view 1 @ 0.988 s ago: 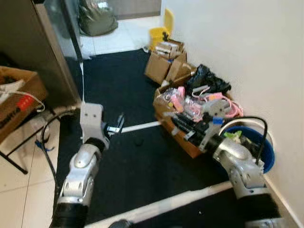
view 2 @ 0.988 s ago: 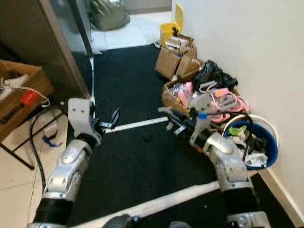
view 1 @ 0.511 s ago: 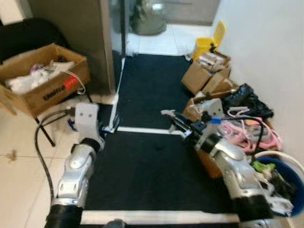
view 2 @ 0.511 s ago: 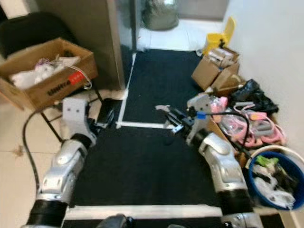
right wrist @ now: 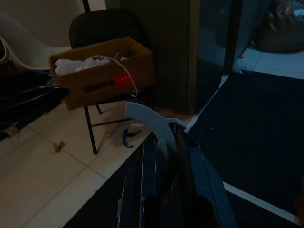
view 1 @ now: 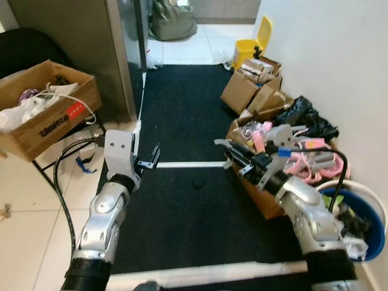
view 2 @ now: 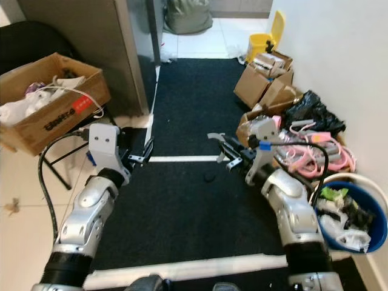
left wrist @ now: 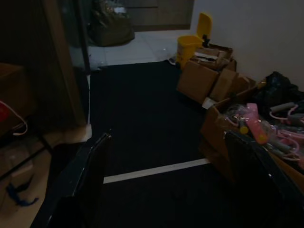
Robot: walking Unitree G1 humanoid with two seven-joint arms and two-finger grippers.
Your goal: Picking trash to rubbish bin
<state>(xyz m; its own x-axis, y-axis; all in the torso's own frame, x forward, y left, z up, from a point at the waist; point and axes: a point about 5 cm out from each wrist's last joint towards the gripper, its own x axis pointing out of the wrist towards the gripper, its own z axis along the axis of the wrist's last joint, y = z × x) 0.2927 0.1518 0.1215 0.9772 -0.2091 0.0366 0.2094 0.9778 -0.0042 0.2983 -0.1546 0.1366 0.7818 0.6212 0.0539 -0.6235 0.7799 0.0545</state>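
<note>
My right gripper (view 1: 235, 159) is held out over the black mat (view 1: 182, 224), shut on a pale curved scrap of trash (right wrist: 151, 122) that sticks out past the fingertips (view 2: 213, 137). The blue rubbish bin (view 2: 348, 177) with a white rim stands by the wall behind that arm, full of rubbish. A small dark object (view 1: 196, 183) lies on the mat between the arms. My left gripper (view 1: 150, 160) hovers over the mat's left edge, open and holding nothing, its fingers (left wrist: 95, 161) wide apart.
Cardboard boxes (view 1: 245, 91), pink cables (view 1: 315, 159) and a black bag (view 1: 306, 116) line the right wall. A yellow bin (view 1: 250, 48) stands farther back. A box of clutter (view 1: 42, 112) rests on a chair at the left, beside a grey pillar (view 1: 73, 36).
The whole view has swung as the camera moved. Both arms keep their poses, and the right gripper still holds the pale scrap.
</note>
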